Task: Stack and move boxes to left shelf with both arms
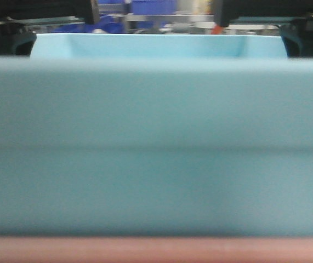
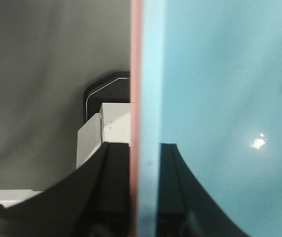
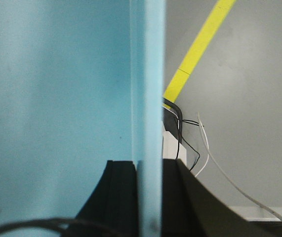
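In the front-facing view, almost the whole frame is filled by the near wall of the light blue tub, seen blurred and very close. Its open interior and far wall are visible along the top. Under it, a strip of the pale pink tub is seen across the bottom edge, so the blue one is set inside the pink one. Black parts of the left arm and the right arm are seen at the upper corners, just beyond the tub's ends. Dark blue bins are made out in the background between them.

In the left wrist view, the left end effector is closed on one end of the stack. One black finger is pressed on the outside, the other on the blue inner wall. The pink rim is laid against the outer side of the blue rim. A white block and grey floor are seen beyond.

In the right wrist view, the right end effector is clamped across the blue wall, with a black finger on the inner side. No pink edge can be told here. A yellow line is marked on the grey floor, and thin wires are seen beside the outer finger.
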Motion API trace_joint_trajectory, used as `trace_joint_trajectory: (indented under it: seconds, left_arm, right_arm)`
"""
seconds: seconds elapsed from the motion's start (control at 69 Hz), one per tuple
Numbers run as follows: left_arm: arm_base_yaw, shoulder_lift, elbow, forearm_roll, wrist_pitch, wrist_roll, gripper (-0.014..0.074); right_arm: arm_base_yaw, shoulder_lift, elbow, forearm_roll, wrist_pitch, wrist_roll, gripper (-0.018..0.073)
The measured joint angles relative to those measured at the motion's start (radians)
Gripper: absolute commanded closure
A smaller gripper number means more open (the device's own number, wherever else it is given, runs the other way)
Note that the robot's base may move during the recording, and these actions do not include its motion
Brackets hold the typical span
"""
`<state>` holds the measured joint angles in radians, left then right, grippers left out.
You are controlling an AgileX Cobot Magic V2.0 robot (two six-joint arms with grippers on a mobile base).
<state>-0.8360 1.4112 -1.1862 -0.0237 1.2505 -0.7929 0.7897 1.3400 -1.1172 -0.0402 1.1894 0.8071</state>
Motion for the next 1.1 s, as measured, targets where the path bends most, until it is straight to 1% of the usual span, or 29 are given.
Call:
trace_joint_trajectory:
  seconds: [1.102]
  left_arm:
    - [0.000, 0.000, 0.000, -0.007, -0.004, 0.000, 0.0601]
  right_arm:
    - [0.000, -0.004, 0.000, 0.000, 0.013, 0.001, 0.0504]
